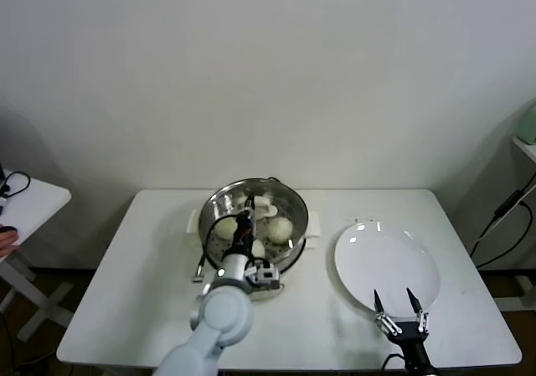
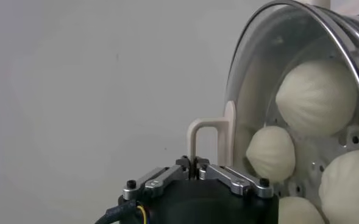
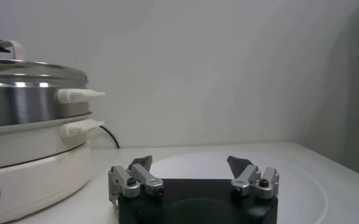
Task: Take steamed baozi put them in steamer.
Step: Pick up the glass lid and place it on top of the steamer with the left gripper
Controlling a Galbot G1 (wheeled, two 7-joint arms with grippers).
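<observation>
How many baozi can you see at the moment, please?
4, all in the steamer under the lid: one left, one right, one at the front, and one at the back, partly hidden by the left hand.

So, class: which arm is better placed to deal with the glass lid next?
Left. The left gripper is shut on the glass lid's cream handle at the steamer, with the baozi inside. The right gripper hangs open over the white plate.

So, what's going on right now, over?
Left gripper shut on the lid handle, lid over the steamer. Baozi inside, under the glass. Right gripper open, idle by the white plate. Nothing in the way.
</observation>
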